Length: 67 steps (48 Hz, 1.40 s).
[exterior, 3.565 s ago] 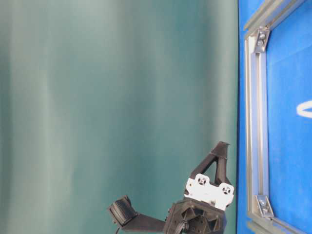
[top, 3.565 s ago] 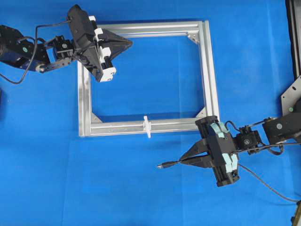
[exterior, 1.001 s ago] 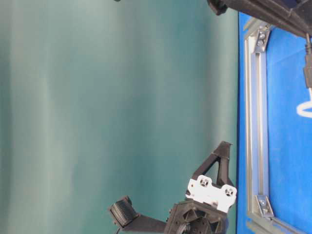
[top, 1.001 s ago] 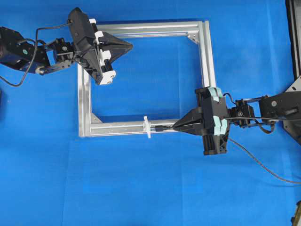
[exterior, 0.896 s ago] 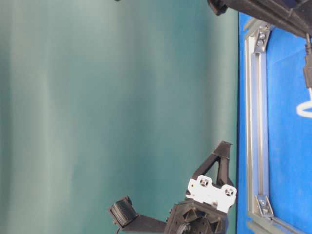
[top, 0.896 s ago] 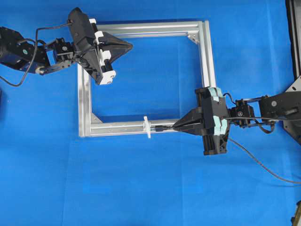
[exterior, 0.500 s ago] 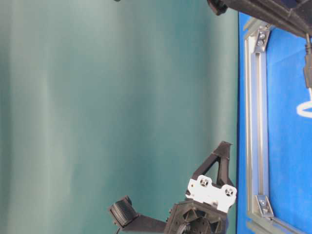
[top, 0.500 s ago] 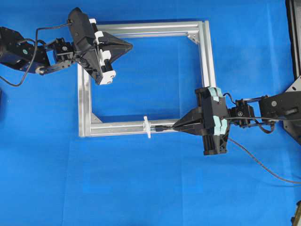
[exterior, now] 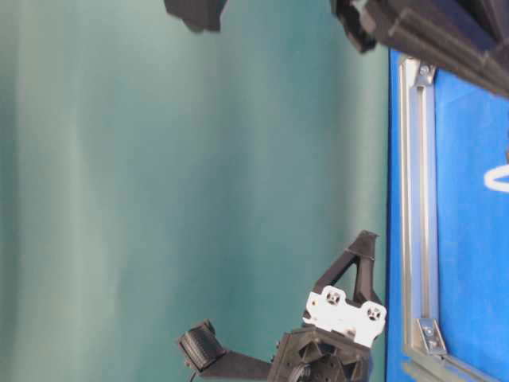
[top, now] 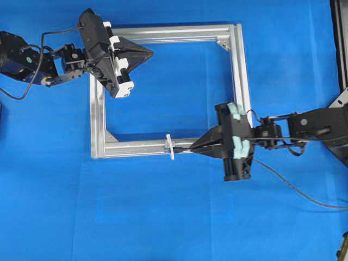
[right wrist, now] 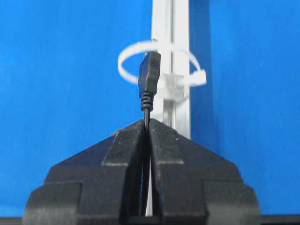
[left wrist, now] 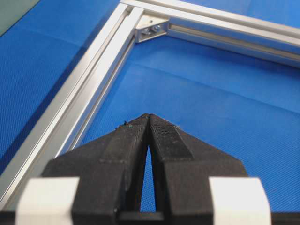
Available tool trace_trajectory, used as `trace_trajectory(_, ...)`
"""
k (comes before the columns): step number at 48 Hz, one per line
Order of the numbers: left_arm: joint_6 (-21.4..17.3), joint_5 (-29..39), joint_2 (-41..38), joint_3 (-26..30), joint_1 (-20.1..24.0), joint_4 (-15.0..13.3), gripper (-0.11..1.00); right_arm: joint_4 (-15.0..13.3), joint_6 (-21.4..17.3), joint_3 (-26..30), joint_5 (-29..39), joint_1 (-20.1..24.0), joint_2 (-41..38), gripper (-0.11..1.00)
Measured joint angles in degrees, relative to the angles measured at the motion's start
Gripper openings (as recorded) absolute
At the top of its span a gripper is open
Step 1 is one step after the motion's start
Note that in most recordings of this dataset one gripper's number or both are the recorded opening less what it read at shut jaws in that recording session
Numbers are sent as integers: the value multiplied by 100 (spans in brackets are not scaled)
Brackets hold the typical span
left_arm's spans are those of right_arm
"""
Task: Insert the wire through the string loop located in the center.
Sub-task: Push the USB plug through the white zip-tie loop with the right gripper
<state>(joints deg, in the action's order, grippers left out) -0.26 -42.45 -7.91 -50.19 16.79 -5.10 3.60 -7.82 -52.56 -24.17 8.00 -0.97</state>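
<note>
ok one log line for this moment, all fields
right gripper: shut on wire | plug at string loop opening | left gripper: shut, idle over frame corner | step: insertion under way

Bright, even light, soft shadows inside the aluminium frame (top: 236, 70); wrist views' near edges blurred, perhaps slightly.

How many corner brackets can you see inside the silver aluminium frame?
From overhead, 2: top-right corner, bottom-left corner. The black grippers cover the top-left and bottom-right corners, possibly hiding two more.

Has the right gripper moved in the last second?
Yes. The right gripper has slid left along the aluminium frame, carrying the wire up to the string loop.
</note>
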Motion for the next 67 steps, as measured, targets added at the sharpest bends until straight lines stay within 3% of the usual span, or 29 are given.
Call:
trace_trajectory(18,0,0,0,9,0,0,0,-9,9,703,0,-35,-615,-3)
trace_trajectory(42,53,0,-9,9,-114,9,0,-9,9,782,0,-44,-721,-3)
trace_trajectory(53,53,9,44,-53,-624,0,0,-18,18,791,0,-44,-721,-3)
trace_trajectory(67,53,18,202,-211,-1591,0,0,-18,18,782,9,-44,-721,-3)
